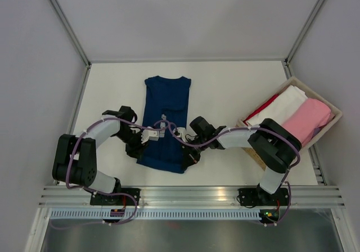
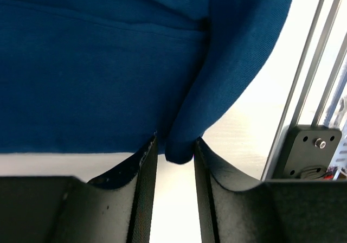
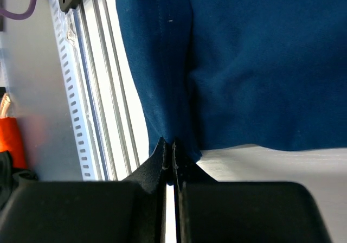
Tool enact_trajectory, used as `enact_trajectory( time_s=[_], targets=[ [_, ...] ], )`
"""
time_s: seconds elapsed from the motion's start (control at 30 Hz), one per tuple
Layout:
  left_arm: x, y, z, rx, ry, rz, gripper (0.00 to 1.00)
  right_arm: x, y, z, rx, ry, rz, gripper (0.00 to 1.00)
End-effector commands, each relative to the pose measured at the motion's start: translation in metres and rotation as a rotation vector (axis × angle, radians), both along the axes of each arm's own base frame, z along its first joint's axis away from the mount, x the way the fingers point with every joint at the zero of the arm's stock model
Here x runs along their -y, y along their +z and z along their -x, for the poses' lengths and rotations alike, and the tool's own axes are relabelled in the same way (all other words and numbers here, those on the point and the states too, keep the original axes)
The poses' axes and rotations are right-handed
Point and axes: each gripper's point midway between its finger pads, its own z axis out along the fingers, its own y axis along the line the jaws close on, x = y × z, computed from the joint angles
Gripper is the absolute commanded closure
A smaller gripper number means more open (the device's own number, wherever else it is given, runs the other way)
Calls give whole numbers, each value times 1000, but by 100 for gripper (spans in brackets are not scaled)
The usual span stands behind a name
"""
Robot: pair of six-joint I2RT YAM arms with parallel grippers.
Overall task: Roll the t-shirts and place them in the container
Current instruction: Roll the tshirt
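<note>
Navy t-shirt (image 1: 166,103) lies mid-frame in the top view on the white table (image 1: 225,89), folded to a long strip, hem end toward the bottom of the frame. Right gripper (image 3: 173,144): jaws pressed together, pinching the hem edge at bottom centre of its view. Left gripper (image 2: 176,145): jaws apart, a lobe of navy cloth between them, not pinched. Risk: only one corner is held. If the roll starts now, the loose side likely lags, the hem skews and the roll goes cone-shaped. Right bite looks thin, right at the fingertips; a tug could pull the cloth free.
</note>
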Motion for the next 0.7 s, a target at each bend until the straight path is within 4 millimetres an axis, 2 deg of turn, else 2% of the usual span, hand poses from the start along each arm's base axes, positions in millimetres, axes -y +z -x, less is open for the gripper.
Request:
enact_trajectory(
  time_s=[0.0, 0.2, 0.27, 0.4, 0.43, 0.53, 0.57, 0.6, 0.67],
  targets=[
    [10, 19, -23, 55, 89, 36, 62, -4, 3, -9, -40, -18, -19, 100],
    [2, 23, -41, 59, 233, -48, 64, -4, -2, -24, -64, -98, -2, 98],
    [-3, 28, -48, 66, 292, -88, 61, -4, -3, -29, -48, -122, 5, 94],
    [-9, 36, -47, 41, 355, -136, 54, -5, -1, -37, -11, -152, 9, 91],
    [-12, 37, -39, -5, 356, -162, 54, -6, 0, -39, -4, -158, 9, 91],
    [-8, 45, -34, -51, 336, -151, 53, -5, -1, -41, 14, -161, 14, 91],
    [-3, 54, -37, 1, 316, -102, 50, -5, 0, -43, 23, -164, 15, 91],
    [-2, 54, -33, 25, 299, -84, 49, -4, -1, -44, 34, -167, 21, 91],
    [0, 59, -39, 128, 250, -36, 43, -2, 3, -45, 55, -165, 19, 91]
  ],
)
